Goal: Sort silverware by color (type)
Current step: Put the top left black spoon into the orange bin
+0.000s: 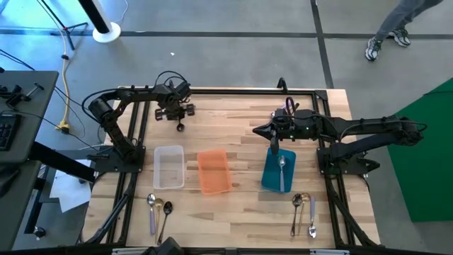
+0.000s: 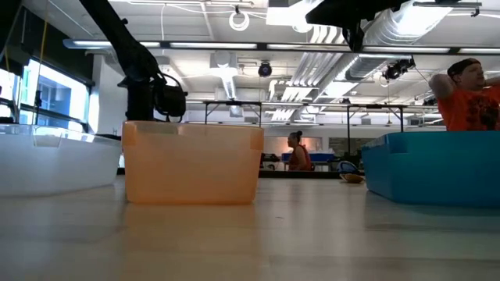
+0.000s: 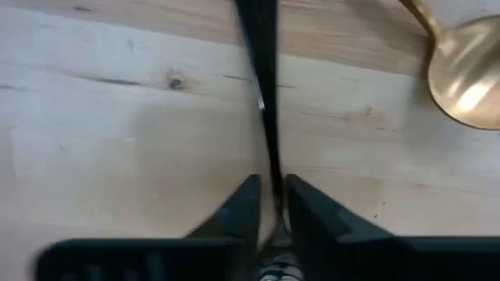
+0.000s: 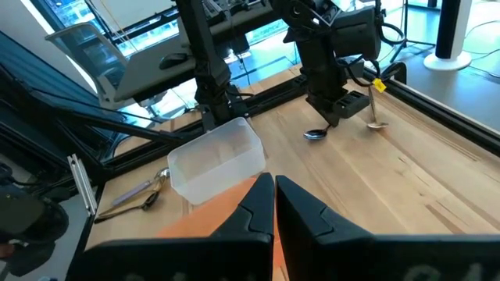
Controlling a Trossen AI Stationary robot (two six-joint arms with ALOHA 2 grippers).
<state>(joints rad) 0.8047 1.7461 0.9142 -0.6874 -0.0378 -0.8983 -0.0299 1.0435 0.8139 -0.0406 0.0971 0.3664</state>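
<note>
Closest to us in the left wrist view, the left gripper (image 3: 269,204) pinches the slim handle of a black spoon (image 3: 262,86) against the wooden table (image 1: 241,212), with a gold spoon (image 3: 462,74) lying just beside it. From above we see this at the table's far side, behind the clear tray (image 1: 169,167). Next to that sit the orange tray (image 1: 213,171) and the blue tray (image 1: 278,171), which holds one silver spoon (image 1: 282,170). Our right gripper (image 4: 273,204) hovers clenched and empty near the blue tray. More spoons lie at the near edge: three on the left (image 1: 158,210) and three on the right (image 1: 304,210).
</note>
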